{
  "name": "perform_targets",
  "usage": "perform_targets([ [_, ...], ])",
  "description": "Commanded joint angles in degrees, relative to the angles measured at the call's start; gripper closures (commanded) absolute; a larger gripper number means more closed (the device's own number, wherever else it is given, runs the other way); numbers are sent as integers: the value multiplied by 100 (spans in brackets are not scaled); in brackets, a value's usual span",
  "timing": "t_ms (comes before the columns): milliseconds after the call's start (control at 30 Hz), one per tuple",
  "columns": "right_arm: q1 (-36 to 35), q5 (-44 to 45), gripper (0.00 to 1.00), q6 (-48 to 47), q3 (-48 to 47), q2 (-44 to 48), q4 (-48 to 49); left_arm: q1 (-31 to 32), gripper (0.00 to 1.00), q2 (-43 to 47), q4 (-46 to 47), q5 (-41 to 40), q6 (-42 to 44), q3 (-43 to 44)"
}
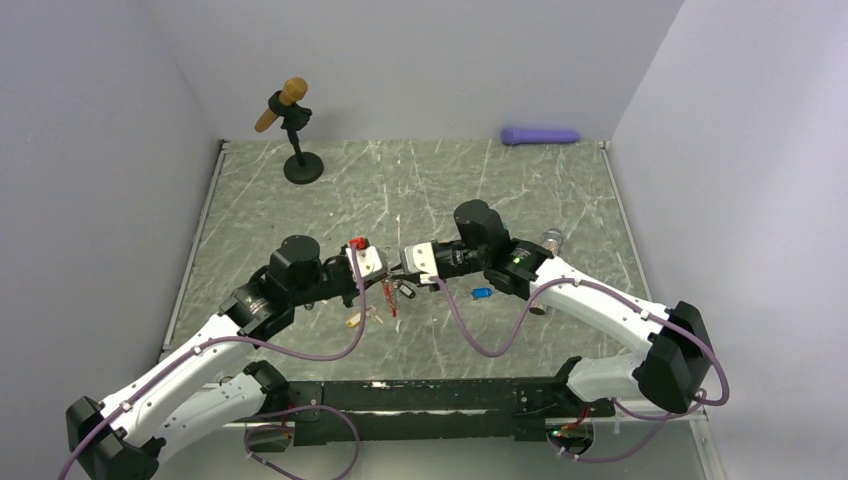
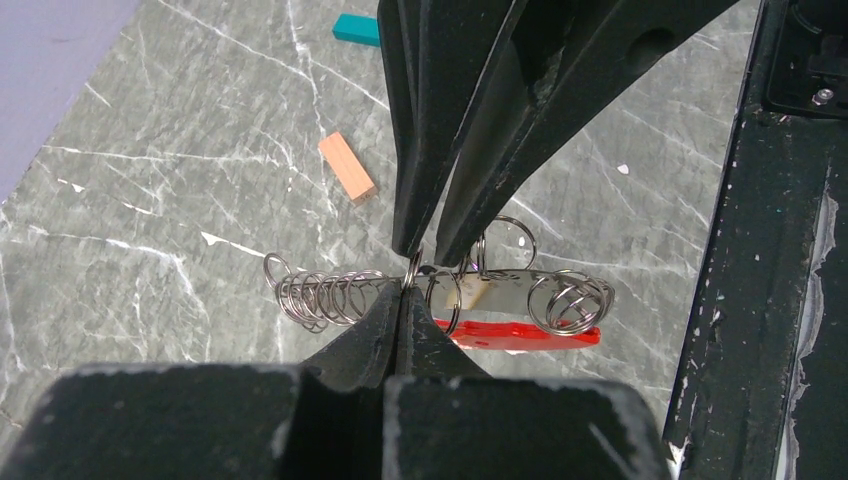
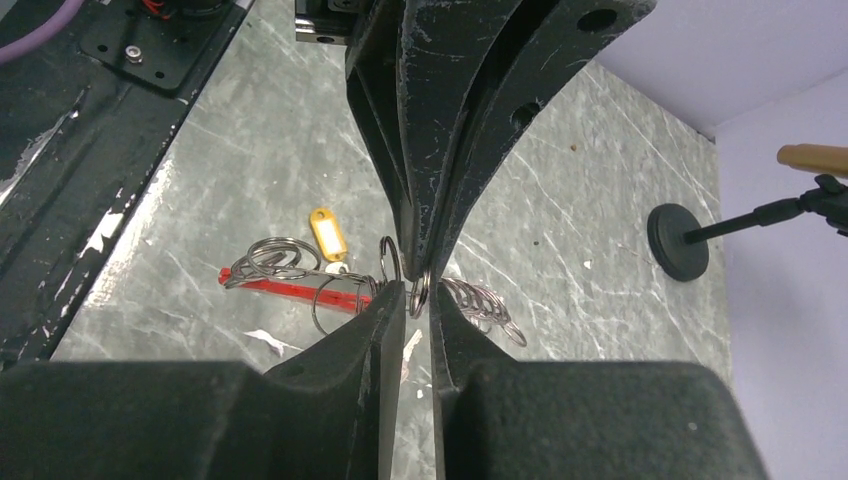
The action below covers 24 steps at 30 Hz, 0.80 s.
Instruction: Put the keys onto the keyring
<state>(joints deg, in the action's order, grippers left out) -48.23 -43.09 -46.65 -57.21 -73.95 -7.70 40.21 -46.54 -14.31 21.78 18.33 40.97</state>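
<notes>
The keyring [image 2: 520, 335] is clamped by a ring in the left gripper [image 2: 404, 298], mid-frame. The right gripper [image 3: 419, 300] is parted narrowly round a ring; grip cannot be told. The yellow key tag [image 3: 327, 235] cannot be read

No text, brand, number or sign legible to me in any view. The yellow key tag [image 3: 327, 232] is too small to read.
</notes>
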Motion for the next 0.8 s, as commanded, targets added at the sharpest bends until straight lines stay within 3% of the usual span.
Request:
perform_targets([
  [0, -30, -103, 80, -97, -203, -33, 53, 26, 100, 137, 373, 198, 22, 227],
  [233, -38, -195, 81, -94, -161, -85, 115, 30, 100, 112, 476, 302, -30, 236],
  [333, -45, -207, 89, -117, -164, -93, 136, 30, 100, 55, 473, 347, -40, 252],
  [400, -37, -243, 100, -167, -183, -107, 81, 40, 100, 41, 485, 369, -48, 254],
  [567, -29, -314, 100, -18, -158, -59, 152, 29, 100, 218, 673, 381, -136, 128],
  [600, -10, -325, 100, 85, -159, -28, 215, 29, 94, 333, 825, 373, -175, 4],
  [700, 56, -498, 100, 429, -97, 130, 493, 31, 65, 892, 1668, 233, -324, -627],
  [767, 74, -571, 100, 663, -22, 308, 699, 25, 55, 1340, 2269, 129, -426, -1102],
])
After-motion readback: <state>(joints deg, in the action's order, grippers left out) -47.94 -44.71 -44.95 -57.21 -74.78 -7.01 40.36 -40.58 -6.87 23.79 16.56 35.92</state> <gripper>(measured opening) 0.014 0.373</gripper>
